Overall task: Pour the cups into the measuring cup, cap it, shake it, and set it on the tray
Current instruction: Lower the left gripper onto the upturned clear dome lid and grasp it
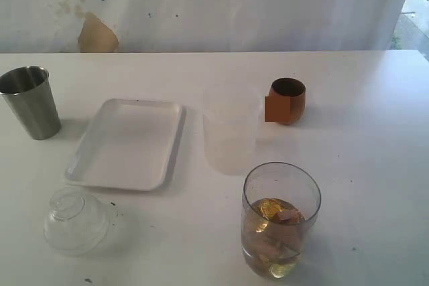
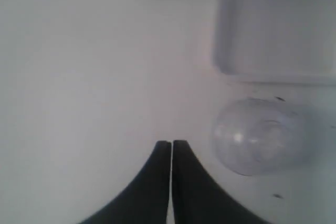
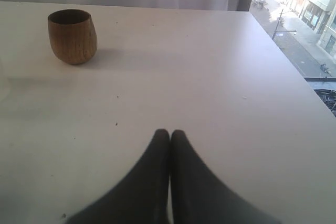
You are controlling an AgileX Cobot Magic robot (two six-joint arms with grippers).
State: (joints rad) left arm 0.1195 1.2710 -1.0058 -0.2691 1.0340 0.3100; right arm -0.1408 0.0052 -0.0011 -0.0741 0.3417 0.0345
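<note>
The brushed-steel tumbler (image 1: 30, 102) stands upright at the far left of the table. Right of centre sits the reddish-brown wooden cup (image 1: 287, 100), also upright in the right wrist view (image 3: 72, 36). The clear measuring cup (image 1: 281, 222) stands near the front and holds amber liquid and pale pieces. Between tumbler and centre lies the white tray (image 1: 127, 144), with nothing on it. My left gripper (image 2: 171, 142) is shut on nothing, beside the clear domed top (image 2: 260, 136). Well away from the wooden cup, my right gripper (image 3: 169, 132) is shut on nothing. Neither gripper shows in the exterior view.
A frosted translucent plastic cup (image 1: 231, 128) stands between the tray and the wooden cup. The clear domed top (image 1: 76, 220) rests on the table in front of the tray. The table's right edge (image 3: 294, 72) drops off near a window.
</note>
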